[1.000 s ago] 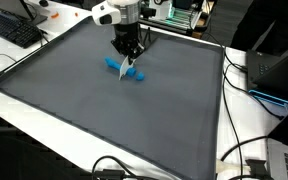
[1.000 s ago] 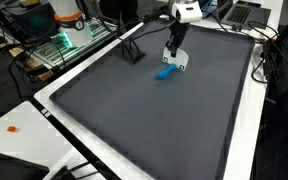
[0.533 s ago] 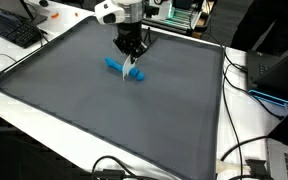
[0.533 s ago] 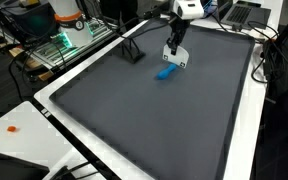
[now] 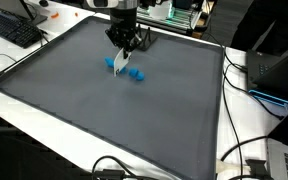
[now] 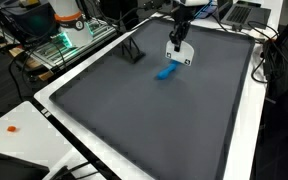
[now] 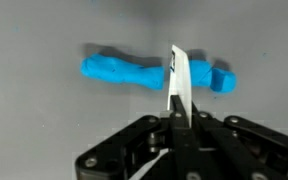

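1. One claw (image 5: pixel 124 61), mine: it was pinched closed on a thin white card, hanging right over the blue pieces.
2. Three blue pieces, one long and two short, lay flat on the grey table (image 5: pixel 104 115), toward the far edge, away from any corner.
3. One black stand (image 6: pixel 134 52) stood near that same edge.

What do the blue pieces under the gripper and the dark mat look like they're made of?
The blue pieces: probably soft modelling clay or play dough, matte; uniform colour, rounded lumpy contours, no glints. Which one, I cannot tell. The mat: likely fabric or foam, dull dark grey, no reflections.
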### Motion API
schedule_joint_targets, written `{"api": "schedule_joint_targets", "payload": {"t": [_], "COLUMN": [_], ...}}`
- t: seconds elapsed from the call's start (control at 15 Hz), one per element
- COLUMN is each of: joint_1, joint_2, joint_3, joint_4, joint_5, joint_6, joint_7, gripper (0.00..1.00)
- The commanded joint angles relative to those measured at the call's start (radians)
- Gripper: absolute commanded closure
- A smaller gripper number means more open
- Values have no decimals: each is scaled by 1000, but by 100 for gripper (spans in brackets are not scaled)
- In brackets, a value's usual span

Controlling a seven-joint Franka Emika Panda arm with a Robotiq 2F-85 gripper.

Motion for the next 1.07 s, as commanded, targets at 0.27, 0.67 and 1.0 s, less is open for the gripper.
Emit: {"api": "schedule_joint_targets", "payload": {"t": [0.27,0.67,1.0], "joint_1": [-5,-15,-19], "joint_2": [2,29,61], "joint_3": [-37,-43,-41], "joint_4": [-1,-1,-1], "joint_5": [-49,-37,-25], "joint_6": [-13,-3,4], "joint_7": [29,20,12], "gripper": [99,99,99]}}
